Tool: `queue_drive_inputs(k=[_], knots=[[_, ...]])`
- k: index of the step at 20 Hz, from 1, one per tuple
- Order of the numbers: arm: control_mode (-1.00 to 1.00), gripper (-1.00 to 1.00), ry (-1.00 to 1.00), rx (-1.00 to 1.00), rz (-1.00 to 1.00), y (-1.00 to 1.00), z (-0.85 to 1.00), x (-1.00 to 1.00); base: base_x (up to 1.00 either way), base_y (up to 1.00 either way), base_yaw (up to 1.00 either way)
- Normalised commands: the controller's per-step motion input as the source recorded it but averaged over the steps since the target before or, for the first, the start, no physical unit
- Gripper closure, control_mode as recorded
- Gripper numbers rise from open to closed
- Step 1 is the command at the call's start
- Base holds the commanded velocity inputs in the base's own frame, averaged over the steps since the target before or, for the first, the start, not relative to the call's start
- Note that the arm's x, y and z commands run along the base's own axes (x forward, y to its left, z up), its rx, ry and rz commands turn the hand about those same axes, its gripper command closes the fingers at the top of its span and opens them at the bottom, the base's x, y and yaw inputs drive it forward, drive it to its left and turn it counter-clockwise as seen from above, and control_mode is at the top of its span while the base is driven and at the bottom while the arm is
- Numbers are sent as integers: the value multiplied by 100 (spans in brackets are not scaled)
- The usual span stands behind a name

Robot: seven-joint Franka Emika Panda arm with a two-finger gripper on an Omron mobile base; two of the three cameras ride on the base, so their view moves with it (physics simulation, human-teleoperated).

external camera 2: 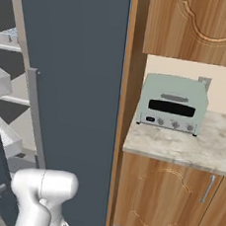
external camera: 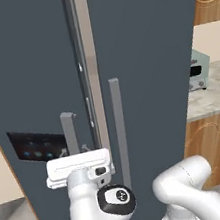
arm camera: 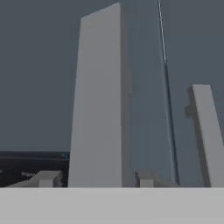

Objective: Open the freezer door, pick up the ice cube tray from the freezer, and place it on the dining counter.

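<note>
my gripper (arm camera: 96, 179) stood at the upper part of the long grey handle (arm camera: 99, 100) of the freezer door (external camera: 24, 70), with one finger tip on each side of the bar. in the hand view the tips seemed to stand a little off the bar, not pressed on it, so i judged the jaws were half apart and held nothing firmly. i think i was there because the handle is the only part of this door that gives a pull.

in the left base view the hand (external camera: 79, 168) was just right of the black dispenser panel (external camera: 36, 144) with its blue lights. the door looked already swung out a little: a narrow gap ran beside the other, plain door (external camera: 147, 50), and its own handle (external camera: 120, 125) stood near.

from the right base view i could see past the door edge into the freezer (external camera 2: 8, 93), where light grey shelves and white bins showed. on an upper shelf was something small and pale (external camera 2: 9, 34), perhaps the ice cube tray, but it was too small to say for sure. the door probably needed to go wider before i could reach inside.
</note>
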Motion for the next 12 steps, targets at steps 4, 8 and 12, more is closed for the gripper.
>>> queue_drive_inputs(k=[4,8,12], knots=[[-100,100,2,0,0,51,0,-56,0,0,0],[-100,100,3,0,0,59,0,-48,0,0,0],[-100,100,5,-1,0,64,0,-40,0,0,0]])
